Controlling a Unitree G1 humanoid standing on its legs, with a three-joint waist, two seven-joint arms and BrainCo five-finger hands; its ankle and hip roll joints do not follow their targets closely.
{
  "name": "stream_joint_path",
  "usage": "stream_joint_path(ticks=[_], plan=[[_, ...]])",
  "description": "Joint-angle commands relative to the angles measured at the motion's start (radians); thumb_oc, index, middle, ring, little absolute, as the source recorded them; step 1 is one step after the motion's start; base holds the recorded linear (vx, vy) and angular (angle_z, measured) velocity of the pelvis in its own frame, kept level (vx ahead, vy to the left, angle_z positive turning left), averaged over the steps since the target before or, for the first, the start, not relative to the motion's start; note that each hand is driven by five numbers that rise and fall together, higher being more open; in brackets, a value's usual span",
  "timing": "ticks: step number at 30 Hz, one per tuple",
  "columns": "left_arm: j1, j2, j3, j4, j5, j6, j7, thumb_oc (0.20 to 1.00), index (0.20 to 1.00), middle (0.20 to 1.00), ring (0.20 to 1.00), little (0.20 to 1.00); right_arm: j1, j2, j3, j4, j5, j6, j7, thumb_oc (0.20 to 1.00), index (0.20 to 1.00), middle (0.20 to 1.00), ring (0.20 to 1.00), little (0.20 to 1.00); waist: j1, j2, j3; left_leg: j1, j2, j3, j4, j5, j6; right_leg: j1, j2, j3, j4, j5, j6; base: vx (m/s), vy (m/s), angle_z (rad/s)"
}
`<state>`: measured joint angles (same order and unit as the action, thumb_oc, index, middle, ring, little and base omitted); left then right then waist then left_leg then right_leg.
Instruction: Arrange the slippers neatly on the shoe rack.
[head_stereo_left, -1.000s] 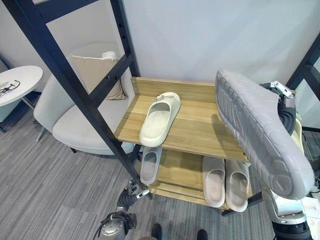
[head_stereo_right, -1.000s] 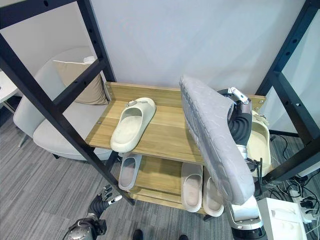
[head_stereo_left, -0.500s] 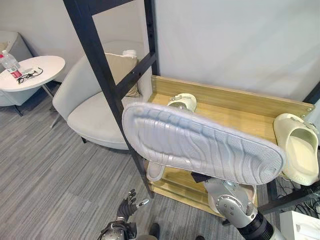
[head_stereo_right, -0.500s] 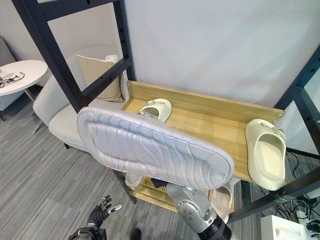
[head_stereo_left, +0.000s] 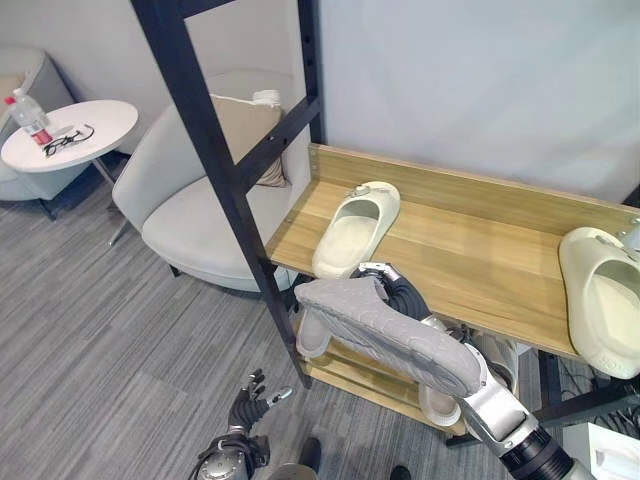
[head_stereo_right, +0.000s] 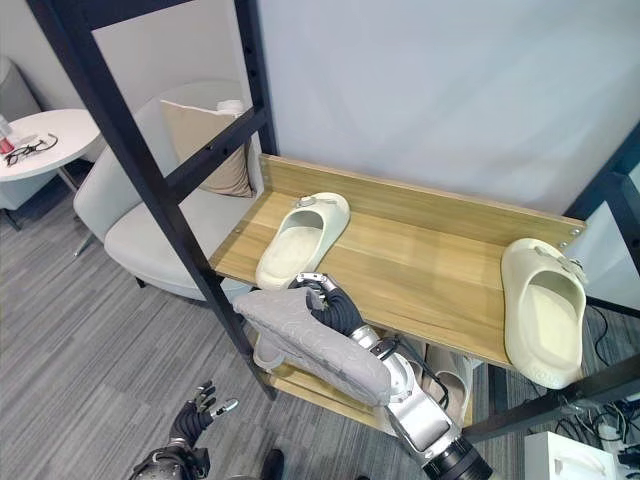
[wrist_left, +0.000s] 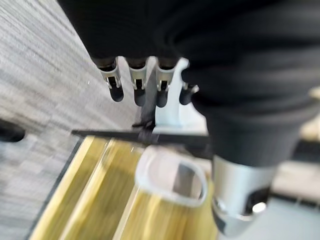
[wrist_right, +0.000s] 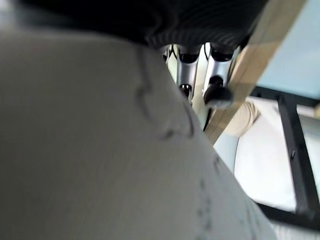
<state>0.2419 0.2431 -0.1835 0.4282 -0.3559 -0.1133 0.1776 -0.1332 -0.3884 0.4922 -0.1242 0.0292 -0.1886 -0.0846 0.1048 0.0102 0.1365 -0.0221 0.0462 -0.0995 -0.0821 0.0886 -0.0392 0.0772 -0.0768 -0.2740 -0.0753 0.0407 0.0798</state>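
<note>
My right hand is shut on one end of a grey slipper, turned on its side, just before the front edge of the wooden shoe rack's top shelf. In the right wrist view that slipper's sole lies under the fingers. A cream slipper lies on the top shelf's left half, and another cream slipper overhangs its right end. On the lower shelf lie a grey slipper and a beige pair, partly hidden. My left hand hangs open low over the floor.
A black frame post with a slanted brace stands at the rack's left front corner. Left of it are a light armchair with a cushion and a round white table holding a bottle and glasses. A wall backs the rack.
The camera has shifted. My right hand has brought the grey slipper down from close before the camera to the front edge of the top shelf. The left hand stays low.
</note>
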Motion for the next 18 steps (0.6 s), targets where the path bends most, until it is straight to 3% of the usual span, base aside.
stream_joint_path(ticks=[1,2,3,5,8,10,18], plan=[[-0.082,0.064,0.051,-0.1,-0.041,-0.089,0.052,1.0,1.0,1.0,1.0,1.0,-0.07,-0.023,-0.013,-0.023,-0.132,0.003,-0.069,0.2,0.2,0.2,0.2,0.2,0.04,-0.008,0.116,-0.05,0.011,0.006,0.096,-0.087,-0.004,-0.125,-0.077,0.011,0.229,-0.14,0.027,-0.28,0.004,0.1],[-0.082,0.064,0.051,-0.1,-0.041,-0.089,0.052,1.0,1.0,1.0,1.0,1.0,-0.07,-0.023,-0.013,-0.023,-0.132,0.003,-0.069,0.2,0.2,0.2,0.2,0.2,0.04,-0.009,0.114,-0.053,0.011,0.006,0.098,-0.088,-0.004,-0.129,-0.077,0.011,0.231,-0.141,0.027,-0.43,0.035,0.01],[-0.097,0.074,0.06,-0.149,-0.046,-0.112,0.066,1.0,1.0,1.0,1.0,1.0,-0.112,-0.06,-0.025,-0.027,-0.254,0.001,-0.121,0.2,0.2,0.2,0.2,0.2,0.045,0.007,0.176,-0.17,-0.005,0.006,0.212,-0.096,-0.004,-0.232,-0.102,0.019,0.327,-0.146,0.022,-0.35,0.044,0.04],[-0.109,0.08,0.051,-0.172,-0.05,-0.133,0.064,1.0,1.0,1.0,1.0,1.0,-0.166,-0.11,-0.024,0.008,-0.411,0.016,-0.183,0.2,0.2,0.2,0.2,0.2,0.053,0.017,0.185,-0.293,-0.023,-0.005,0.314,-0.115,-0.001,-0.335,-0.117,0.022,0.415,-0.168,0.017,-0.3,0.041,0.03],[-0.128,0.082,0.036,-0.201,-0.056,-0.151,0.071,1.0,1.0,1.0,1.0,1.0,-0.232,-0.13,-0.021,0.084,-0.495,0.037,-0.24,0.2,0.2,0.2,0.2,0.2,0.055,0.028,0.179,-0.387,-0.035,-0.011,0.376,-0.123,0.002,-0.423,-0.131,0.031,0.483,-0.185,0.013,-0.17,0.051,0.06],[-0.178,0.08,0.003,-0.224,-0.073,-0.165,0.078,1.0,1.0,1.0,1.0,1.0,-0.316,-0.163,-0.033,0.231,-0.62,0.103,-0.34,0.2,0.2,0.2,0.2,0.2,0.069,0.044,0.195,-0.495,-0.04,-0.027,0.455,-0.132,0.003,-0.52,-0.153,0.035,0.573,-0.22,0.004,-0.15,0.049,-0.02],[-0.346,0.085,-0.044,-0.265,-0.051,-0.186,0.131,1.0,1.0,1.0,1.0,1.0,-0.45,-0.163,-0.043,0.479,-0.667,0.199,-0.463,0.2,0.2,0.2,0.2,0.2,0.086,0.047,0.234,-0.653,-0.069,-0.067,0.561,-0.158,-0.001,-0.663,-0.18,0.03,0.711,-0.28,-0.012,-0.08,0.018,0.32]])
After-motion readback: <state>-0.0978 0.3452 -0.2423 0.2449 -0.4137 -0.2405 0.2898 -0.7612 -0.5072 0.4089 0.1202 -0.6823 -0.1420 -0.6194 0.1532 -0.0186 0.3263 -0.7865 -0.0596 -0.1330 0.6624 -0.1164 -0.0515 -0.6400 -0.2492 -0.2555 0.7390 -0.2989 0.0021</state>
